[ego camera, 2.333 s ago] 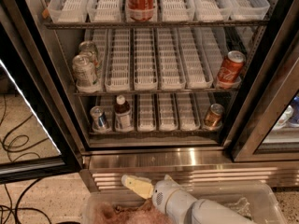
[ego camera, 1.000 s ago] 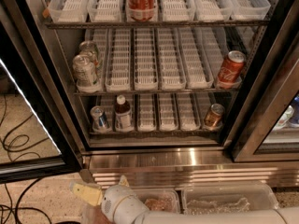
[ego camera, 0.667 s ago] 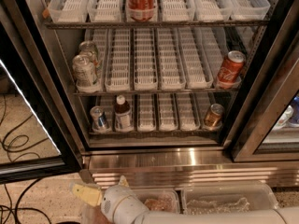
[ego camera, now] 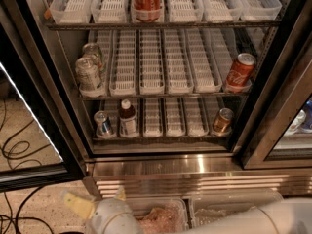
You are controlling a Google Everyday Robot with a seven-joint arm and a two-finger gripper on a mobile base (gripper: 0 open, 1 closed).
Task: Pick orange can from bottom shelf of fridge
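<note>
Crossing low below the fridge (ego camera: 195,167), the arm (ego camera: 273,219) holds its claw (ego camera: 100,201) spread, empty.

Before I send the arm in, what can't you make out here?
All in the camera view:
The end effector, low left below the fridge: partly cut off by the bottom edge.
The orange can, right end of the bottom shelf: markings too small.
The red can, top tier: upper part cut off by the top edge.

Orange can (ego camera: 223,120) on the bottom shelf (ego camera: 165,137), far right — gripper (ego camera: 95,203) lower left, before the fridge (ego camera: 195,168).
</note>
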